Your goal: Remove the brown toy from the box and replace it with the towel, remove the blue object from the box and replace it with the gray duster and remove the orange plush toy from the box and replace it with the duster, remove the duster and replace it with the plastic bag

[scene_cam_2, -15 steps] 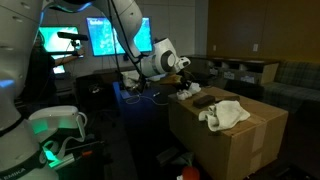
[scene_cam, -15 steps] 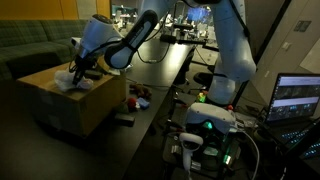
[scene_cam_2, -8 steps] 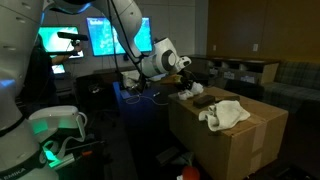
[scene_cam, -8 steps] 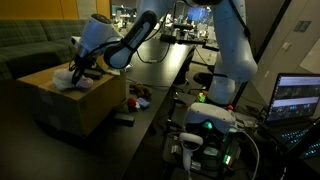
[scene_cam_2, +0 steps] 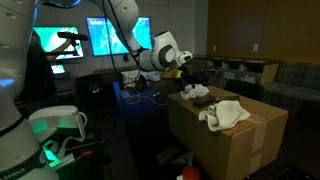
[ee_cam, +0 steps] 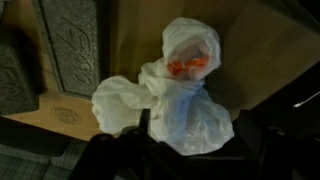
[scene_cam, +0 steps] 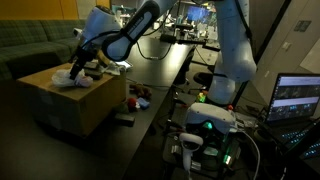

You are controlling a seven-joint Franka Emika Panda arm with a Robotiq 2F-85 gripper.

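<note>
The tan box (scene_cam: 75, 105) (scene_cam_2: 235, 145) carries a white towel (scene_cam_2: 226, 113) on its top. The white, wrinkly plastic bag (ee_cam: 180, 95) (scene_cam_2: 191, 93) lies on the box top near the edge, with an orange patch showing through it. A gray duster (ee_cam: 75, 45) (scene_cam_2: 204, 101) lies flat beside the bag. My gripper (ee_cam: 195, 140) (scene_cam_2: 184, 68) (scene_cam: 84, 60) hangs just above the bag, open, with its dark fingers spread either side of the bag's near end. A small red-orange plush toy (scene_cam: 141, 98) lies on the dark table beside the box.
A second grey textured pad (ee_cam: 12, 70) shows at the left edge of the wrist view. The dark table (scene_cam: 165, 80) runs back past the box with cables and gear on it. Lit screens (scene_cam_2: 105, 35) stand behind the arm, and a laptop (scene_cam: 298, 98) sits beside the robot base.
The gripper has opened and risen a little above the box. The plastic bag stays lying on the box top.
</note>
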